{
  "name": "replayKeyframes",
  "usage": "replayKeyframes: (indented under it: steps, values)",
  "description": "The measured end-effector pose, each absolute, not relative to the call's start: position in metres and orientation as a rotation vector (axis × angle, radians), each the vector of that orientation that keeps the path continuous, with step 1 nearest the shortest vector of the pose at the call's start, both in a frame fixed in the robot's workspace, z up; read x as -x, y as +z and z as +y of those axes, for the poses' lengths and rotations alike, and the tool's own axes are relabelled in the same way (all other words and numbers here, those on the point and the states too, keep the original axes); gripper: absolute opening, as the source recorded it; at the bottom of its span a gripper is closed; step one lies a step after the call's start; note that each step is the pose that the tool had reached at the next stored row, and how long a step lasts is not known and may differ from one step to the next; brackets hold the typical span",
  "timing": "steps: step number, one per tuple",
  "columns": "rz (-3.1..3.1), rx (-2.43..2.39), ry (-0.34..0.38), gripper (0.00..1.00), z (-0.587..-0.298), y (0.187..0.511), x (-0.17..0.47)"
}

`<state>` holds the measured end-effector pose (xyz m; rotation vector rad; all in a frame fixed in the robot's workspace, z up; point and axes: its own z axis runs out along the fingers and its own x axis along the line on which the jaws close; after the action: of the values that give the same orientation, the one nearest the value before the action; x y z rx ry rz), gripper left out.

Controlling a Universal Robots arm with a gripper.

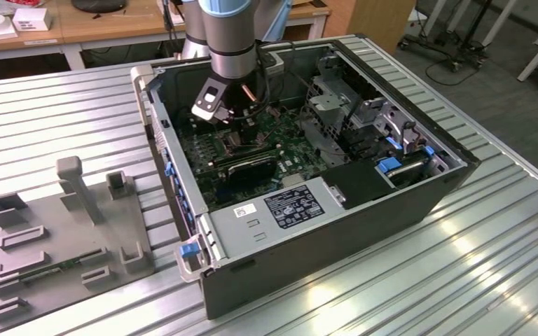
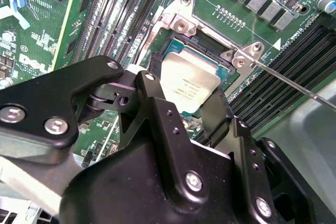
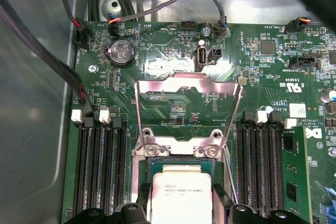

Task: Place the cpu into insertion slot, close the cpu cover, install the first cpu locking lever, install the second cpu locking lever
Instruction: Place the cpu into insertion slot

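Placement of the cpu (image 2: 189, 85) looked to be the step in hand. In the second wrist view the end effector (image 2: 182, 90) pinched the chip by two opposite edges, one black finger on each side, and held it directly over the slot (image 2: 197, 48), within the silvery rim. Whether the chip already touched the slot's floor could not be told, though it seemed to sit a little askew to the rim. In the first wrist view the cover (image 3: 189, 81) stood raised on its hinge, away from the chip, with the green board (image 3: 173, 61) showing through its window. A thin lever (image 2: 294, 82) ran out to one side, swung clear of the slot. In the exterior view the arm reached down into the open case (image 1: 344, 245) on the slatted counter (image 1: 475, 280). To do this step well, the chip probably had to be kept level, with its corners squared to the rim. It likely had to go straight down with no sideways slide across the contacts. The pinch should ease only once the chip lay flat inside the rim.
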<state>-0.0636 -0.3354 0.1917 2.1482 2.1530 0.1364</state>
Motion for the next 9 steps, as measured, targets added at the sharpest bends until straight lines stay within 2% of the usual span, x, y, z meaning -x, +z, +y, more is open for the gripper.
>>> replayKeyframes:
  steps: [9]
  values:
    - [2.153,-2.148,0.135,0.54,-0.3355,0.1908,0.0639]
